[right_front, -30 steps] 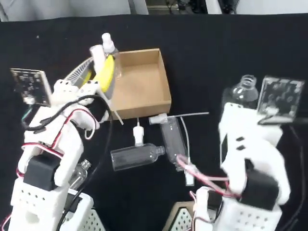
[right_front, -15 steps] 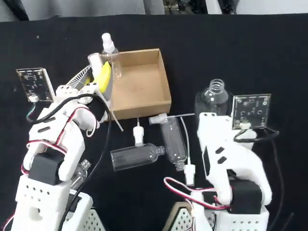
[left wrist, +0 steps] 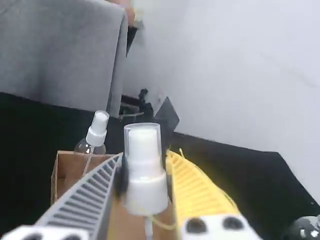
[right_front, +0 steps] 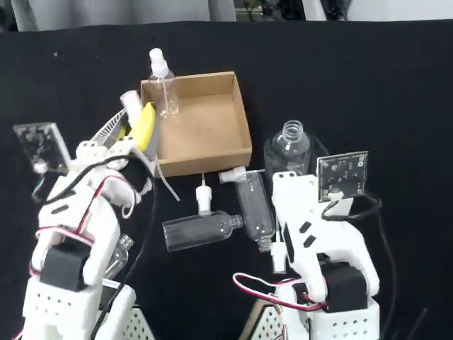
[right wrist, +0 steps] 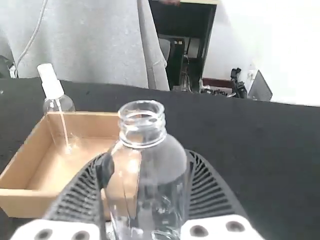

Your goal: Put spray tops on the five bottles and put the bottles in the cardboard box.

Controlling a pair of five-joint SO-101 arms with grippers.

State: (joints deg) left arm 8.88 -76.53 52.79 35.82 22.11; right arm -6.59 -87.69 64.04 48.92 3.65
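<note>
- Pinching a white spray top [left wrist: 144, 175] between its grey and yellow fingers, L gripper [left wrist: 144, 156] sits upper left in the high view, just beside the left wall of the cardboard box [right_front: 205, 161]
- R gripper [right wrist: 147, 162]: fingers clamped on either side of an open bottle [right wrist: 145, 190]; clear, upright, no top on its neck; in the high view it's right of centre, near the box's lower right corner
- box is at upper centre of the high view; a capped bottle [right_front: 165, 88] stands upright in its upper left corner
- on the black table [right_front: 368, 85], centre of frame: a flat bottle [right_front: 202, 230] lies sideways w/o top; an angled bottle [right_front: 256, 205] lies just beside its neck
- a loose top [right_front: 204, 197] lies just above the flat bottle; a second top [right_front: 232, 174] lies near the box's front wall
- lower left: a hidden bottle [right_front: 120, 253] shows partly under the L arm
</note>
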